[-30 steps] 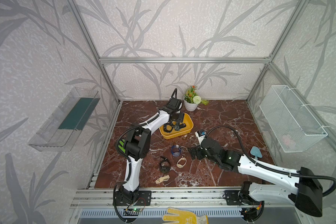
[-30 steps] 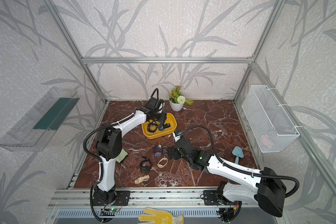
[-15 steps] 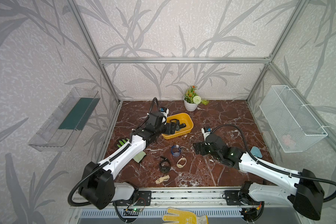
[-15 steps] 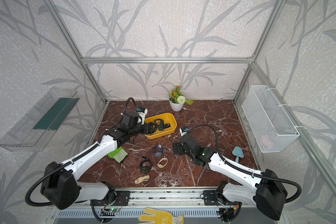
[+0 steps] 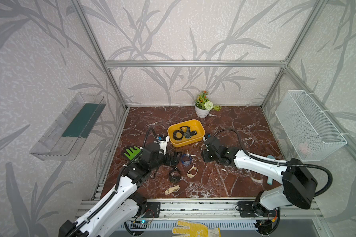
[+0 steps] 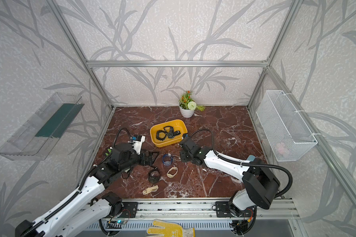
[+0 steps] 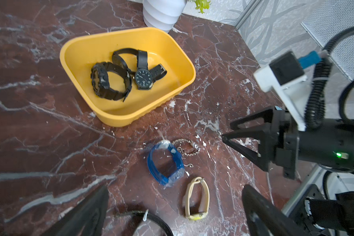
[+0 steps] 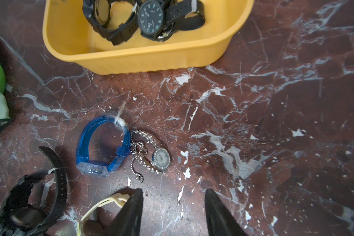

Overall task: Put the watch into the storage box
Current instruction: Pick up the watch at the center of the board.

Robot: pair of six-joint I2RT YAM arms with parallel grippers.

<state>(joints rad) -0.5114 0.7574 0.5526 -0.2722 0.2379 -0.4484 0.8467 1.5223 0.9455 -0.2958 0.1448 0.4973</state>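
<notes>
Off the front rail, past a yellow glove (image 5: 193, 230), two white arms stretched low and forward over the marble table (image 5: 234, 123).

Nearest on the stone, a flat cream strap (image 5: 172, 189). Just beyond, a black watch (image 5: 174, 176) buckled into a loop, and beside it a cream band (image 5: 192, 172).

Farther in, on the left arm, elbow bent off the table and wrist by a green glove (image 5: 132, 152), turned toward the middle: left gripper (image 5: 174, 158) spread wide, holding nothing, tips near the blue watch (image 8: 102, 147). Facing it from the other side, forearm nearly level and wrist dipped: right gripper (image 5: 205, 157) parted more narrowly, nothing between the tips, pointed at the silver watch (image 8: 161, 159).

Small round pale face ringed with stones on that silver watch, thin sparkling chain band crumpled beside it. Lies flat on the bare table right against the blue watch, outside the box. Blue watch of see-through plastic, closed in a loop and resting on its side, clear tag at the clasp.

Just behind both, the storage box (image 5: 200, 128): yellow, rounded corners, ribbed under the rim. Inside, a chunky black watch (image 7: 106, 81) touching a dark-faced watch (image 7: 143, 77) with white marks.

Farthest back, against the wall, a white plant pot (image 5: 201, 111).
</notes>
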